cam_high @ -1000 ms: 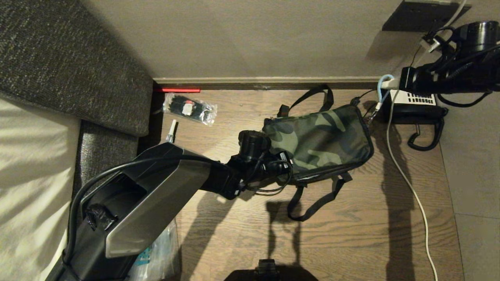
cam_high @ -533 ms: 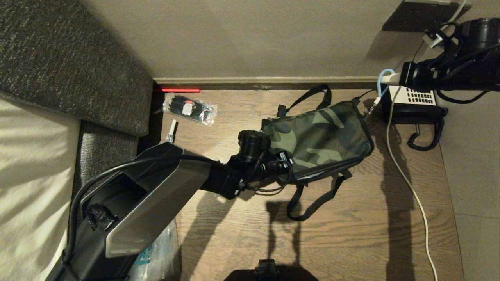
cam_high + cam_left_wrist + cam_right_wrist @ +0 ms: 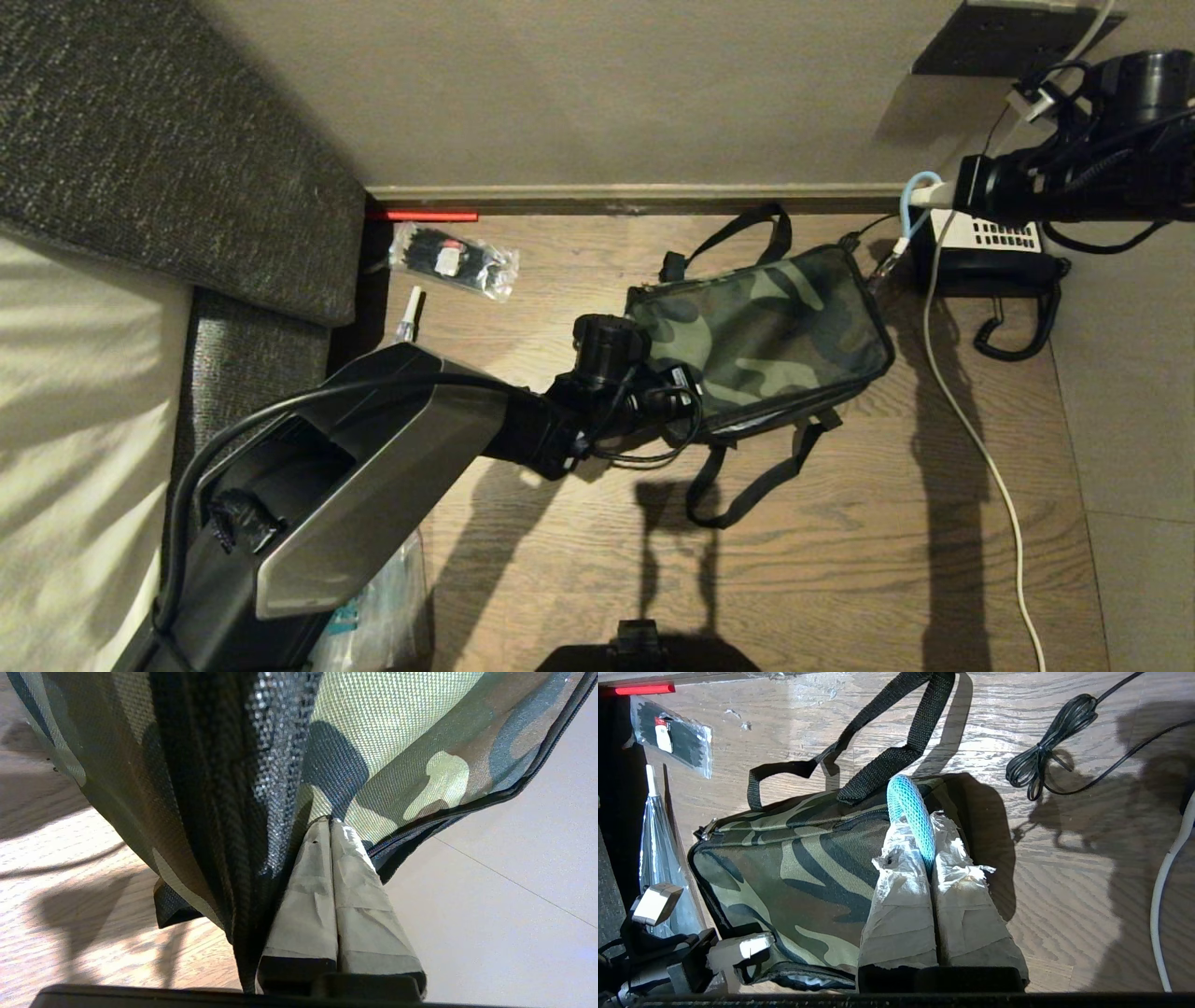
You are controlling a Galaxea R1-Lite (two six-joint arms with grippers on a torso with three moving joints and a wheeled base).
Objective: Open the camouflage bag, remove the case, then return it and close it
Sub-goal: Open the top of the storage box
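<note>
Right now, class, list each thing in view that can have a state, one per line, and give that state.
camouflage bag: lid down, lying on the floor.
light-blue loop: pinched, pulled off the bag's corner.
right pincer: shut on the loop.
left pincer: shut on the bag's fabric.
telephone: handset resting on it.

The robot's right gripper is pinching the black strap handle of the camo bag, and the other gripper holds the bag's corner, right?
Not quite. The right wrist view shows the right gripper shut on the light-blue loop of the zipper pull, not the black strap handle. The rest holds: the left gripper pinches the camouflage bag at its corner.
</note>
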